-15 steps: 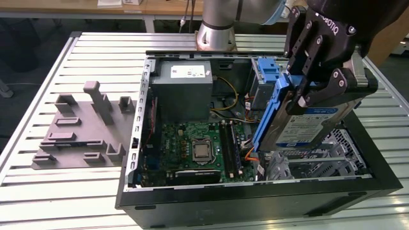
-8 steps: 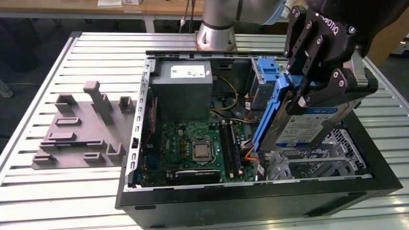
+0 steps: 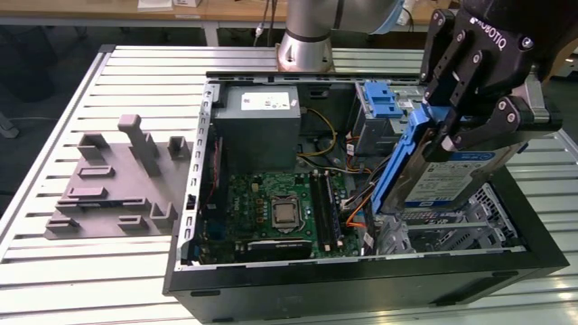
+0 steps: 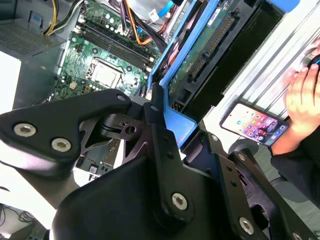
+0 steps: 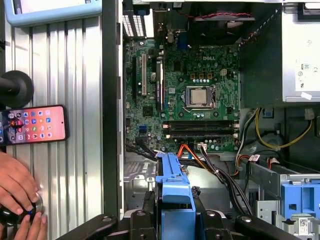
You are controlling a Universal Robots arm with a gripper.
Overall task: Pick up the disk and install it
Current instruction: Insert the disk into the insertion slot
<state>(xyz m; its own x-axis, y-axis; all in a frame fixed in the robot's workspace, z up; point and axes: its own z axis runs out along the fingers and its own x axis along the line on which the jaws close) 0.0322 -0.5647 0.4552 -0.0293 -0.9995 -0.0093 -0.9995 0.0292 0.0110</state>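
The disk [image 3: 447, 179], a silver drive with a white-and-blue label and a blue rail frame [image 3: 397, 159], hangs tilted on edge over the open computer case, at the exterior view's right. It sits just above the metal drive cage [image 3: 451, 230]. My black gripper [image 3: 483, 132] is shut on it from above. In the second wrist view the disk's green underside [image 4: 200, 55] and blue rail [image 4: 177, 122] run away from the gripper's fingers [image 4: 157, 125]. In the first wrist view the blue rail [image 5: 175, 190] stands between the gripper [image 5: 175, 220] halves.
The case [image 3: 361, 284] holds a green motherboard [image 3: 280, 210], a grey power supply box [image 3: 257, 128], loose cables and a blue latch piece [image 3: 380, 98]. A grey fixture [image 3: 113, 183] lies on the slatted table. A phone [image 5: 35, 124] and a person's hand [image 5: 17, 185] are beside the case.
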